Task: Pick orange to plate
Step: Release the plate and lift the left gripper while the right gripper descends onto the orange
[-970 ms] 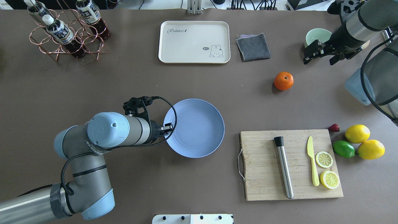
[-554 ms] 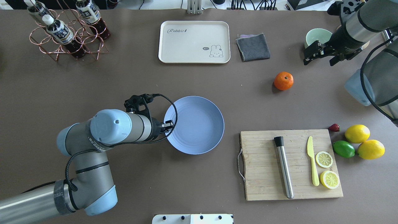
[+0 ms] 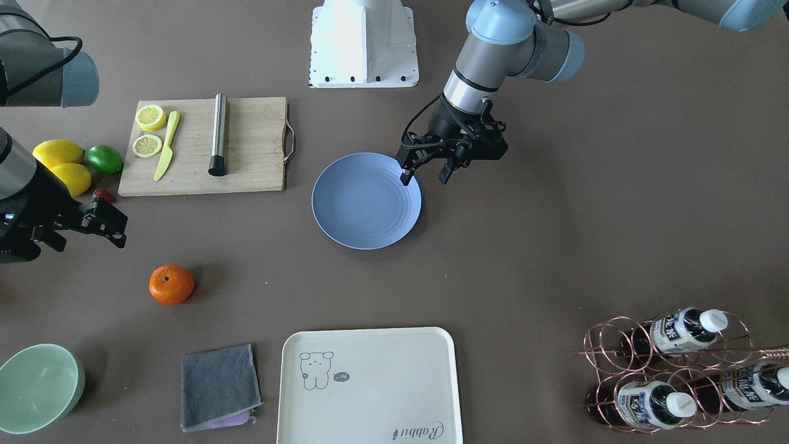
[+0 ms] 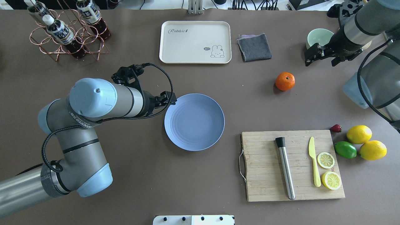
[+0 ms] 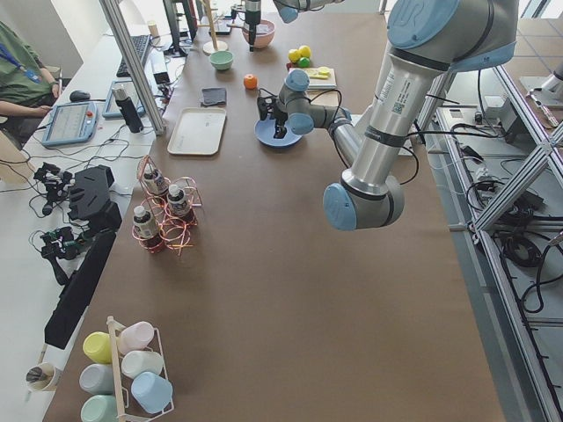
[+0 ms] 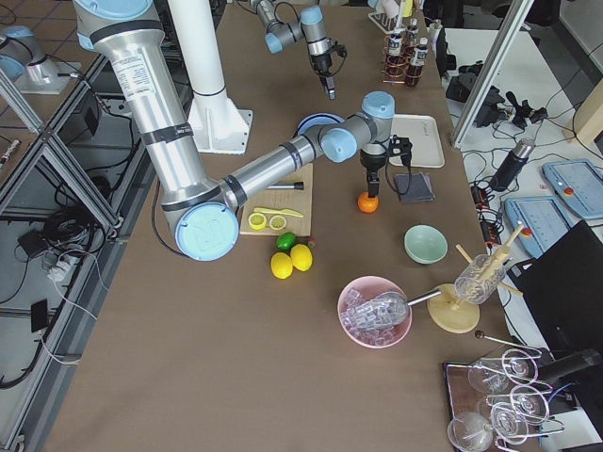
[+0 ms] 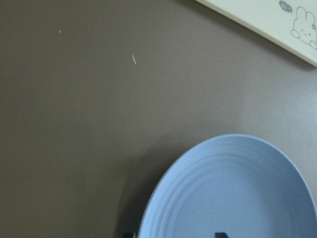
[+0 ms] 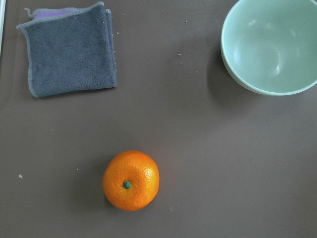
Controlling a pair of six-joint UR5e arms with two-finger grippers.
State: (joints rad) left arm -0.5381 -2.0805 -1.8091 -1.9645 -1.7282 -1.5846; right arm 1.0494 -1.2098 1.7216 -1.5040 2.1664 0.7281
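Note:
The orange (image 4: 285,81) rests on the brown table at the right, far from the light blue plate (image 4: 194,122) in the middle. It also shows in the front view as the orange (image 3: 171,284) and the plate (image 3: 366,200). My right gripper (image 4: 322,58) hangs open beyond the fruit, near the bowl. In its wrist view the orange (image 8: 131,180) lies alone below centre, stem dot up. My left gripper (image 3: 425,177) is open above the plate's rim on the robot's left, one finger over the plate and one outside. The left wrist view shows the plate (image 7: 237,198) empty.
A cream tray (image 4: 195,42), a grey cloth (image 4: 254,47) and a pale green bowl (image 4: 318,36) lie along the far side. A cutting board (image 4: 265,162) with muddler, knife and lemon slices sits near right, beside lemons and a lime (image 4: 345,149). A bottle rack (image 4: 67,29) stands far left.
My left arm swung toward the far side and the plate slid a little that way with it. The left gripper now sits at the plate's far-left rim. The orange stayed put.

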